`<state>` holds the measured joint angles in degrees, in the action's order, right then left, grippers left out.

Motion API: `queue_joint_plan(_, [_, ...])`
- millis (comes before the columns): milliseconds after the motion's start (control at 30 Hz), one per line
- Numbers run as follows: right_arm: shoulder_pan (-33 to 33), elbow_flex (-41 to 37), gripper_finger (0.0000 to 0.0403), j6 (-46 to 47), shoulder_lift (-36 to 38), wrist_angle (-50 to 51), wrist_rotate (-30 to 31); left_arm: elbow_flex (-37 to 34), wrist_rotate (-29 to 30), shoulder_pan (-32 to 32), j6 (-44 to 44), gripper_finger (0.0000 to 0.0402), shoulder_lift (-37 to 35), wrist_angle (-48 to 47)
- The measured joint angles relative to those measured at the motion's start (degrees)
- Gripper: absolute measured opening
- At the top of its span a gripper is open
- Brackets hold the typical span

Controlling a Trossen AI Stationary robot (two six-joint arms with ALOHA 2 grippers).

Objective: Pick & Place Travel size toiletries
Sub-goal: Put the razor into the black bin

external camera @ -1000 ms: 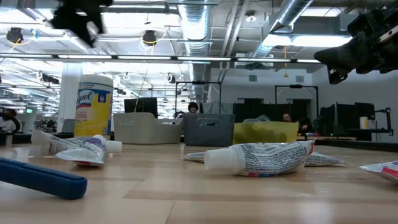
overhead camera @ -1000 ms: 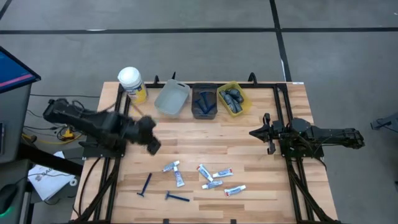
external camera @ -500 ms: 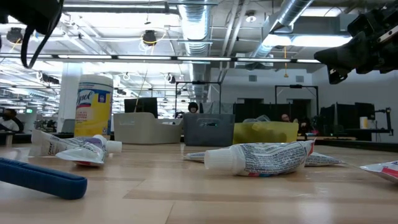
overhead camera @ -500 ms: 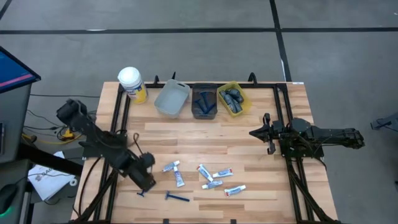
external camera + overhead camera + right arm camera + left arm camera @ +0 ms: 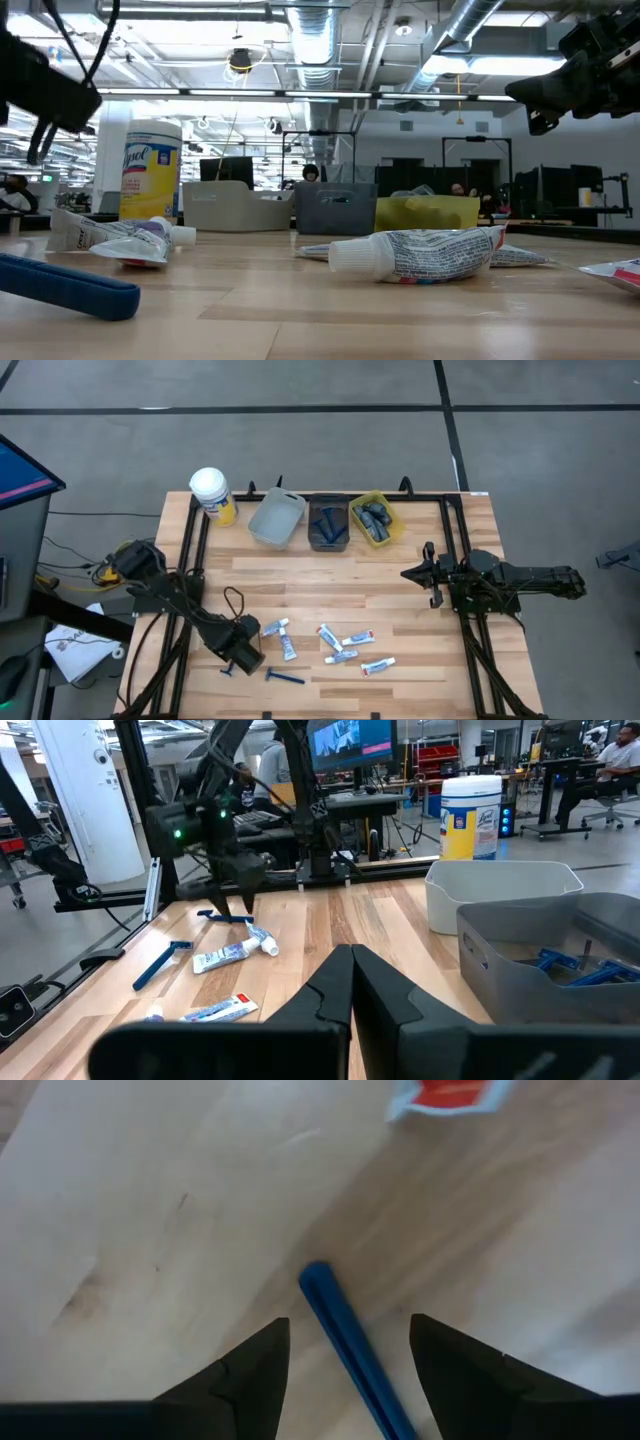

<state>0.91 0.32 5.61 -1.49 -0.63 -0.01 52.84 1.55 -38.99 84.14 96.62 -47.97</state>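
Left gripper (image 5: 243, 657): fingers parted, straddling a thin blue plastic disposable razor (image 5: 345, 1350) near the table's front-left; contact with the handle appears absent, though the wrist view is blurred.
Change: a second ago this arm was raised over the table's left middle; it has since swung down over the razor.
Nearby toiletries: small white tubes with blue and red marks (image 5: 341, 645) lie scattered just beside it; a second blue razor (image 5: 285, 677) lies near.
Right gripper (image 5: 431, 575): clenched shut, parked at the wooden table's (image 5: 400, 560) right side, unmoved.
Bins: grey (image 5: 276, 518), dark (image 5: 328, 525) and yellow (image 5: 375, 520) at the back edge.
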Motion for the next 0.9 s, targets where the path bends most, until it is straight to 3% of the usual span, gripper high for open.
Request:
queue_joint_plan(300, [-0.01,0.0,0.0,0.0,0.0,0.01,0.0,0.39,-1.93,0.11,0.36,0.019,4.21,0.09])
queue_joint_plan(667, [0.0,0.0,0.0,-0.01,-0.01,0.01,0.0,0.26,-4.55,4.4,0.24,0.0023,4.17,1.87])
queue_joint_plan(900, [0.0,0.0,0.0,0.0,0.01,0.01,0.0,0.07,-8.31,9.34,-0.24,0.0017,4.2,1.68])
